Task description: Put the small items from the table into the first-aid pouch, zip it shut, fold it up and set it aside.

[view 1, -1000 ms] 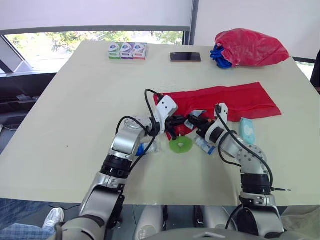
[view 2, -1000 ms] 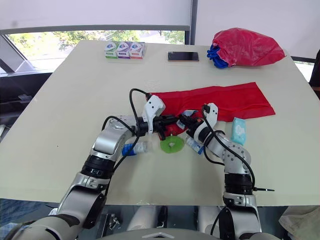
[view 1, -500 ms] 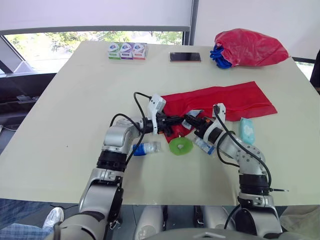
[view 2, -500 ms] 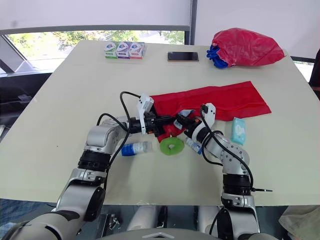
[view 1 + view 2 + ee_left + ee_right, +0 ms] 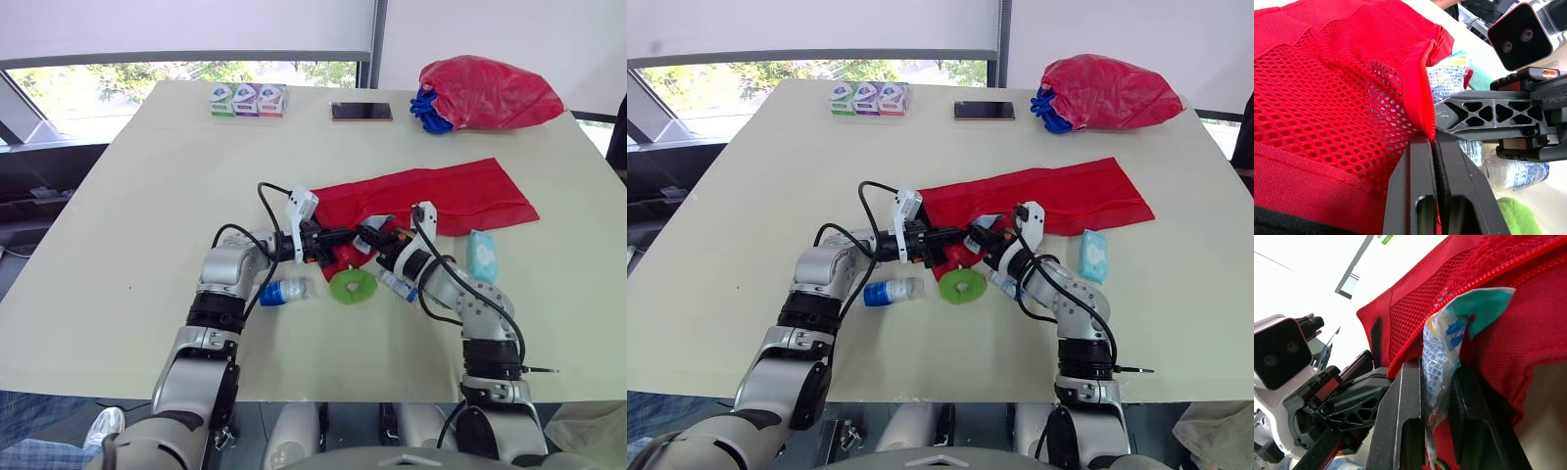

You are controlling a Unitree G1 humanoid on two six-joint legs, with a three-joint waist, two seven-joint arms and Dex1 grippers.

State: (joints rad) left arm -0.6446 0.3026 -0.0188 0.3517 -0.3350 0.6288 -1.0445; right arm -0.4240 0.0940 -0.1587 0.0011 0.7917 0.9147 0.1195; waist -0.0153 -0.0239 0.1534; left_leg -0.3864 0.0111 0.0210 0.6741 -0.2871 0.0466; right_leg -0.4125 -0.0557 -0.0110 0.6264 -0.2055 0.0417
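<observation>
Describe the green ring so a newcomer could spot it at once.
On the pale table, find the long red pouch lying across the middle. Just in front of its left end, on the robot's side, lies a ring: it alone is bright green, beside a clear blue-capped bottle.

left claw [image 5: 1433,141] clamped tight on the red mesh pouch [image 5: 1327,93] edge
right claw [image 5: 1447,105] just beside it, gripping a crinkly packet [image 5: 1447,79]

Your two head cameras look forward and down over the whole desk [image 5: 147,196]. Your wrist cameras face each other, close against the same edge of the red pouch [image 5: 1327,88].
</observation>
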